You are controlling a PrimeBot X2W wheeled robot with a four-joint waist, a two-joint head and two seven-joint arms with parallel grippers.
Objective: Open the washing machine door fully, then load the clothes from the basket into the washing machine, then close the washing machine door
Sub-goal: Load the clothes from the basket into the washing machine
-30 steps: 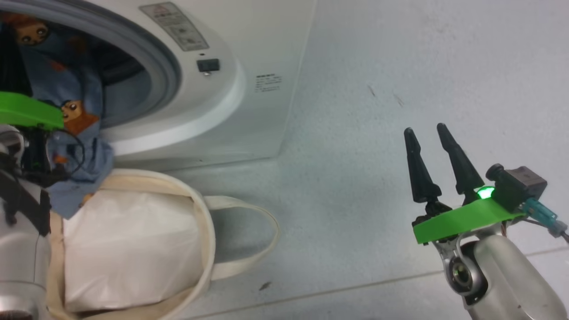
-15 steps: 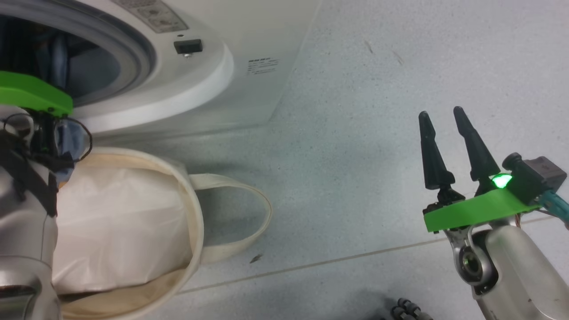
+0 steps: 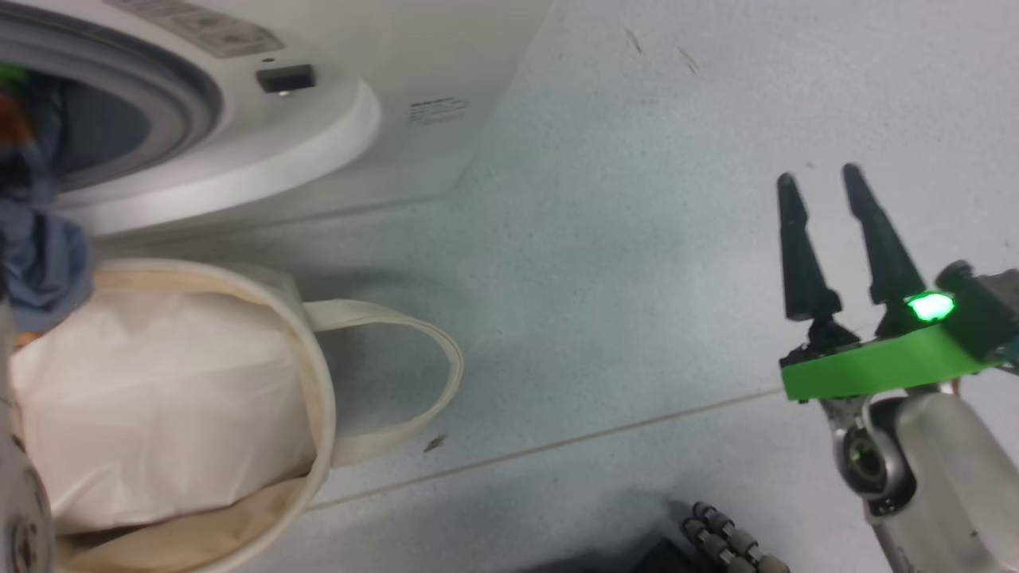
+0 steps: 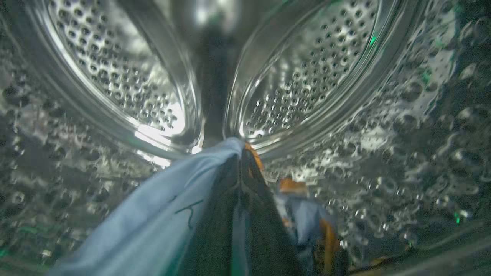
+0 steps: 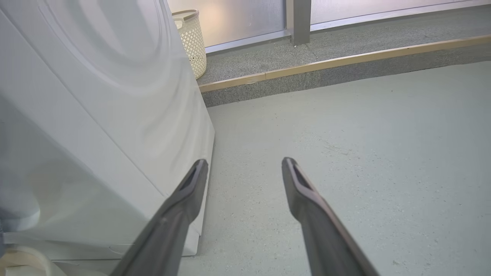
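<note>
The left pincer (image 4: 241,151) is pinched tight on the clothes (image 4: 161,218). Light blue fabric drapes off its left finger, and more lies bunched just to its right. Beyond its tips curves the perforated drum (image 4: 126,76). The right pincer (image 3: 824,187) hangs fully open and empty above the floor (image 3: 597,278). The basket (image 3: 314,374) is well off to its left, with the washing machine (image 3: 318,135) beyond. Since a second ago the head camera has swung, and the right pincer's gap is unchanged.

No text can be read. The washing machine (image 3: 350,135) has a grey sticker (image 3: 199,28) by its opening and a small block of print (image 3: 438,109), both too blurred.
</note>
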